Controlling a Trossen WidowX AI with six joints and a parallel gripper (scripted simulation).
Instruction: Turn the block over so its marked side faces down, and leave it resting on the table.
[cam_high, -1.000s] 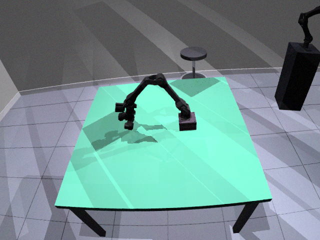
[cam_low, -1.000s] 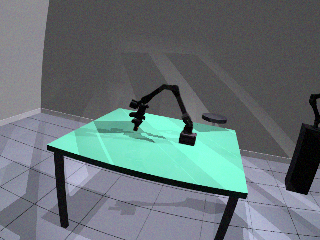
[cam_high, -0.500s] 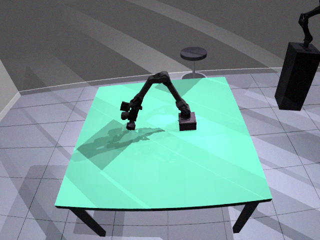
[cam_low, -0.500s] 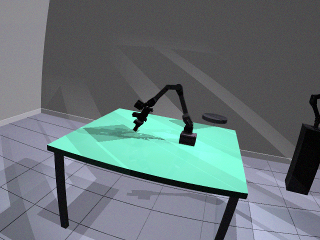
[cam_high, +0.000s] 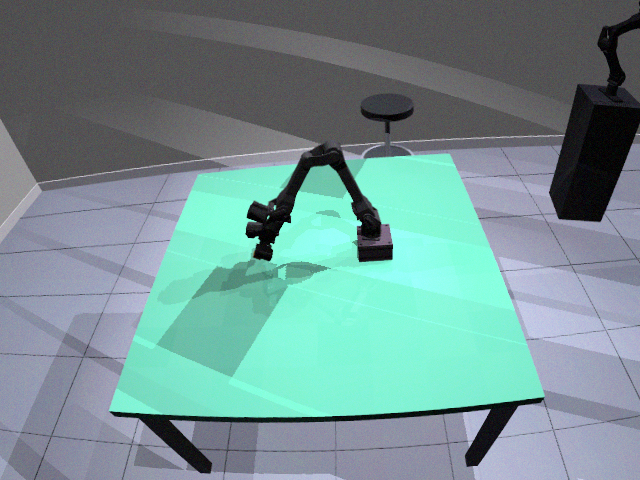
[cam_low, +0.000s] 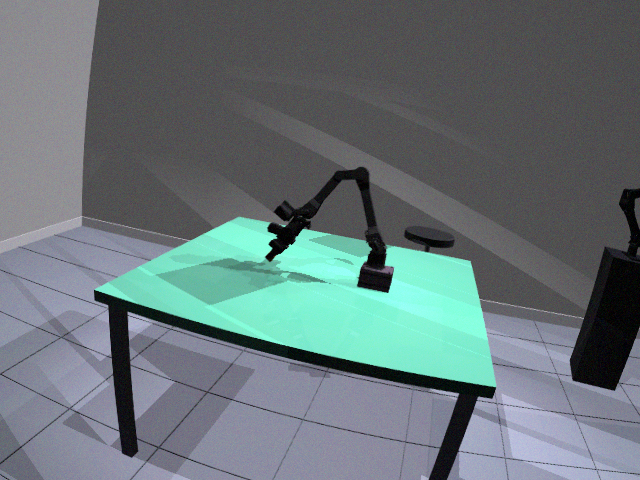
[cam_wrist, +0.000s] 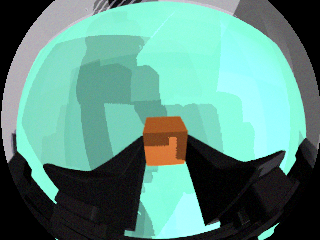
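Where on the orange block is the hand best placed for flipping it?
On its two opposite side faces, as now: the hand is shut on the orange block, fingers flanking its flat parallel sides from behind. The block seems lifted off the table.

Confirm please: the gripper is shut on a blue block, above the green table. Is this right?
Only the colour is wrong. The wrist view shows the block is orange, not blue. The gripper is indeed shut on it, above the green table.
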